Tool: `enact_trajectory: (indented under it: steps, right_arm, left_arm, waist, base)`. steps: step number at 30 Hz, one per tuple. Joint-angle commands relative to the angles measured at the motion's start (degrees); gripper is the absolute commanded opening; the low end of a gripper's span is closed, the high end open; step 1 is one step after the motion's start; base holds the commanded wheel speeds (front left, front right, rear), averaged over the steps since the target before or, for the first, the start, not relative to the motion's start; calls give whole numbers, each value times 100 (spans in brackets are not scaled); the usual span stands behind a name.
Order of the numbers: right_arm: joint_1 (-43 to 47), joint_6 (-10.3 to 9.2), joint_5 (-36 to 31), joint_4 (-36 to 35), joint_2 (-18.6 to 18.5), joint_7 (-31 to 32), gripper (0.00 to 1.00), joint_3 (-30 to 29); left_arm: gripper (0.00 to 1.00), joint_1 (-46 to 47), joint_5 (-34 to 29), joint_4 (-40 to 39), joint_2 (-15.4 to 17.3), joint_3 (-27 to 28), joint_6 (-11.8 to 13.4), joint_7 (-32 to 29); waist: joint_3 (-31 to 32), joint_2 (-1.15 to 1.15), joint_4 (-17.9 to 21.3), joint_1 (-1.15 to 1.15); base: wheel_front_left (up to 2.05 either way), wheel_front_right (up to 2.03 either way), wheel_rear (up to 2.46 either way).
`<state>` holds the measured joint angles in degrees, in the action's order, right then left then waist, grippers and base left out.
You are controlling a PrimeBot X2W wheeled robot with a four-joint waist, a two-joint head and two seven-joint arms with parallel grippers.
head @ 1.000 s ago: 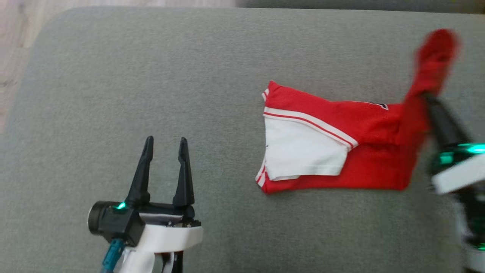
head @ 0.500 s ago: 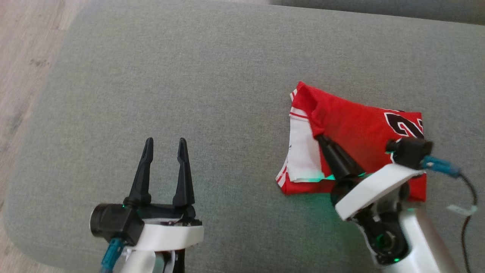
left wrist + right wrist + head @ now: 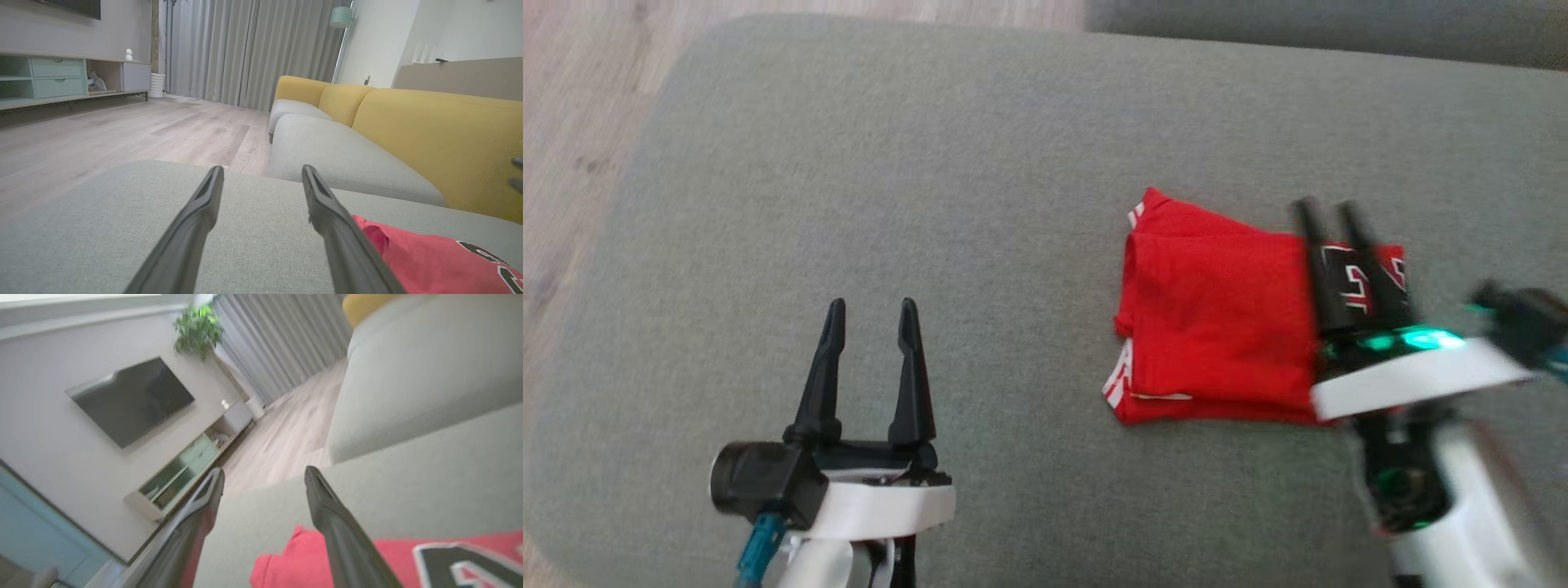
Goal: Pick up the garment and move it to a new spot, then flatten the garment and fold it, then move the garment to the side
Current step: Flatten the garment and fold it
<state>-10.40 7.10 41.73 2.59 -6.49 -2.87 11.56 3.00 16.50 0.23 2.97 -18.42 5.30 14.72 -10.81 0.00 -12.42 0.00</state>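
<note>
Although the right side of the head view is blurred by motion, the main findings are legible. A large grey cushion (image 3: 931, 163) carries the work; its rounded far-left corner borders pale wood floor (image 3: 572, 82). Beyond its far edge, the left wrist view shows a sofa (image 3: 429, 134) with grey seats and yellow backs.

The garment (image 3: 1217, 327) is red with white striped trim and lies folded into a compact, roughly rectangular stack. It sits on the right half of the cushion, well away from the left edge and about midway between the far and near edges. A black-and-white print shows at its right end. The fabric lies flat on the cushion, and no part of it is lifted.

The right fingers (image 3: 1319, 269) stand spread apart over the printed right end of the garment, pointing toward the far edge. Nothing is gripped between them. It cannot be determined whether they touch the fabric beneath.

The left fingers (image 3: 909, 367) are also spread wide and are empty. They are positioned above bare cushion near the near-left corner, well apart from the garment.
</note>
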Motion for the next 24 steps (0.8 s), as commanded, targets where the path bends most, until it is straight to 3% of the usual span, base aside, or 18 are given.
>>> enact_trajectory:
  steps: [1,7,13,18,24]
  right_arm:
    - [-7,39,-17,-253,-57,-135,100,-8]
    - [573,39,-712,-366,-519,-892,100,-622]
    - [1266,39,-1665,100,-819,-1197,100,-409]
    - [1667,39,-2670,261,-617,-1210,100,-550]
    - [1991,39,-3238,233,-219,-1211,100,-680]
  left_arm:
    - [100,25,-59,-150,-9,219,8,28]
    - [100,-259,-208,-141,-9,460,38,28]
    - [100,-775,-309,-159,-9,625,80,28]
    - [100,-1257,-381,-185,-9,743,45,28]
    - [100,-1595,-560,-227,-9,802,-61,28]
  waist:
    - [96,0,99,0]
    - [430,0,391,0]
    - [908,0,593,0]
    - [1199,0,694,0]
    - [1437,0,749,0]
  base:
    - [0,0,0]
    - [0,0,0]
    - [0,0,0]
    - [0,0,0]
    - [0,0,0]
